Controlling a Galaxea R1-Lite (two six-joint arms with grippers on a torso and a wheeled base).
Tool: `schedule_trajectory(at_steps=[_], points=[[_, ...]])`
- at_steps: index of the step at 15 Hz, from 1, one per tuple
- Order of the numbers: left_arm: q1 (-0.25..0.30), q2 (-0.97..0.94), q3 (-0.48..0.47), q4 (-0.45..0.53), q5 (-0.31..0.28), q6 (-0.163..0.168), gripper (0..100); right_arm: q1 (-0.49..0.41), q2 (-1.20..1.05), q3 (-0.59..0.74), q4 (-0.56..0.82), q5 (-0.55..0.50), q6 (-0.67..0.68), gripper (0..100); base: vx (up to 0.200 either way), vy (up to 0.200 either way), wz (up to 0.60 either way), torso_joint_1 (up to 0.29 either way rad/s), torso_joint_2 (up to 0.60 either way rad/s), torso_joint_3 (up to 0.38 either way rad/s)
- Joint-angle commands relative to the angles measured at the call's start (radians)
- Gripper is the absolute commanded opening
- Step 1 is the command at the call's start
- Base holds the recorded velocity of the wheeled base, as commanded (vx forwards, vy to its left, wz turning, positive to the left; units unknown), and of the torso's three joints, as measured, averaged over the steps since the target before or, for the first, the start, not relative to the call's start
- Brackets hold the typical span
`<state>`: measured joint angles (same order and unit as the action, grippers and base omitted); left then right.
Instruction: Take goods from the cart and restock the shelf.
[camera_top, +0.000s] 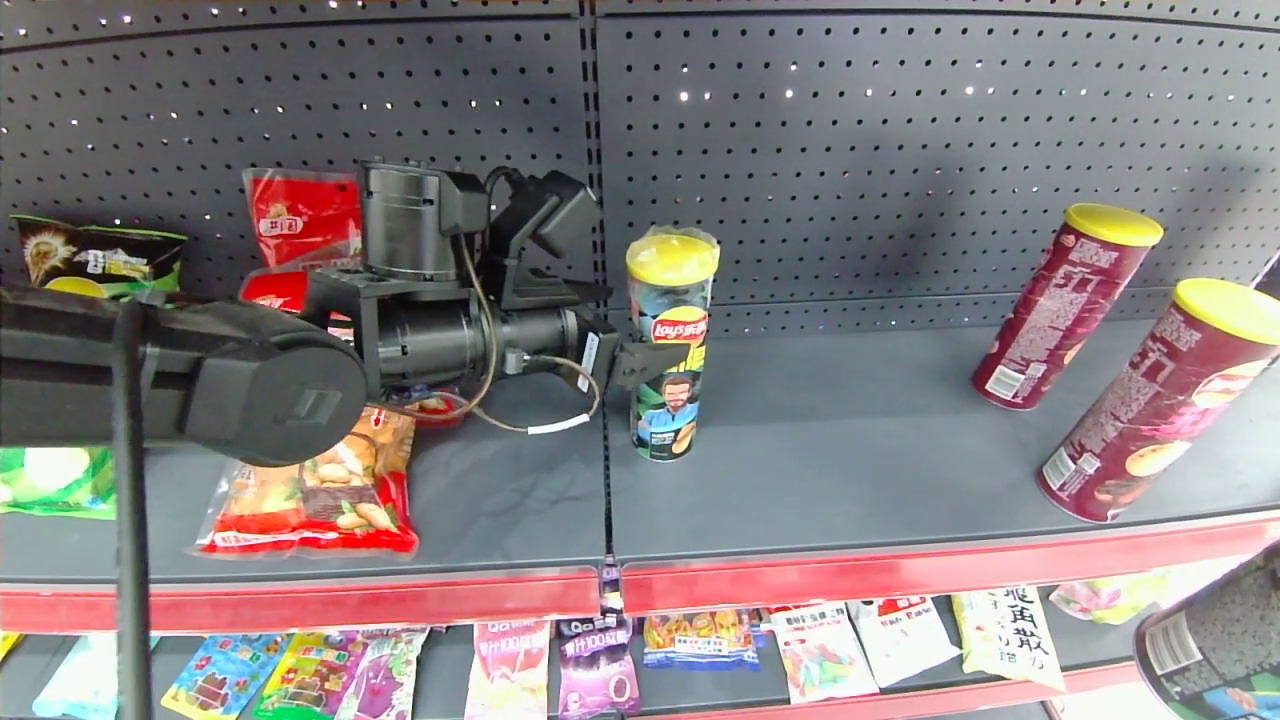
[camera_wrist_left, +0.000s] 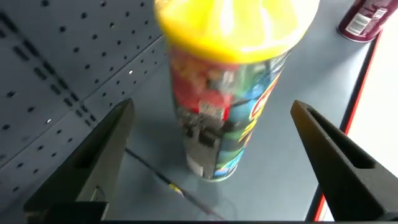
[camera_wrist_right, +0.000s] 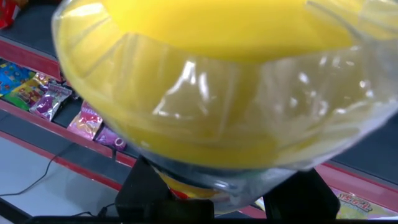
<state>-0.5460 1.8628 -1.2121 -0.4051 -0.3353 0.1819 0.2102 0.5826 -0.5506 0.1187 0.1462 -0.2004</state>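
A chips can (camera_top: 670, 345) with a yellow lid stands upright on the grey shelf (camera_top: 850, 450), close to the pegboard back. My left gripper (camera_top: 655, 362) comes in from the left at mid-height of this can. In the left wrist view the can (camera_wrist_left: 227, 93) stands between the spread fingers (camera_wrist_left: 99, 155) of the left gripper (camera_wrist_left: 212, 111), which is open and not touching it. My right gripper (camera_wrist_right: 224, 196) is shut on a second yellow-lidded can (camera_wrist_right: 217, 81); its dark body (camera_top: 1215, 640) shows low at the right, below the shelf level.
Two maroon cans (camera_top: 1065, 305) (camera_top: 1160, 400) stand on the shelf's right part. Snack bags crowd the left: a nut bag (camera_top: 320, 490), a red bag (camera_top: 300, 215), a dark bag (camera_top: 95, 258). A red lip (camera_top: 800, 572) edges the shelf front. Packets line the shelf below.
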Motion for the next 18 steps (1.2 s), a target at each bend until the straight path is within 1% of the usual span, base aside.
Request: schedule_trajectory(at_steps=[1, 6, 10, 14, 15, 18], points=[[-0.012, 0.03, -0.03, 0.0, 0.001, -0.001, 100, -0.006, 0.0, 0.0, -0.001, 0.0, -0.001, 0, 0.0, 0.0, 0.0, 0.0, 0.0, 0.0], [-0.019, 0.084, -0.089, 0.002, 0.001, -0.001, 100, -0.008, 0.0, 0.0, -0.001, 0.0, 0.001, 0, 0.0, 0.0, 0.0, 0.0, 0.0, 0.0], [-0.019, 0.128, -0.156, 0.002, 0.001, -0.001, 100, -0.008, 0.0, 0.0, -0.001, 0.0, 0.009, 0, 0.0, 0.0, 0.0, 0.0, 0.0, 0.0], [-0.019, 0.142, -0.168, 0.002, -0.01, -0.001, 100, -0.008, 0.0, 0.001, -0.001, 0.0, 0.01, 0, 0.0, 0.0, 0.0, 0.0, 0.0, 0.0], [-0.019, 0.142, -0.17, 0.002, -0.014, -0.001, 0, -0.008, 0.002, 0.001, -0.001, 0.0, 0.01, 0, 0.0, 0.0, 0.0, 0.0, 0.0, 0.0], [-0.019, 0.142, -0.167, 0.002, -0.022, -0.001, 0, -0.008, 0.005, 0.001, -0.001, -0.002, 0.01, 0, 0.0, 0.0, 0.0, 0.0, 0.0, 0.0]])
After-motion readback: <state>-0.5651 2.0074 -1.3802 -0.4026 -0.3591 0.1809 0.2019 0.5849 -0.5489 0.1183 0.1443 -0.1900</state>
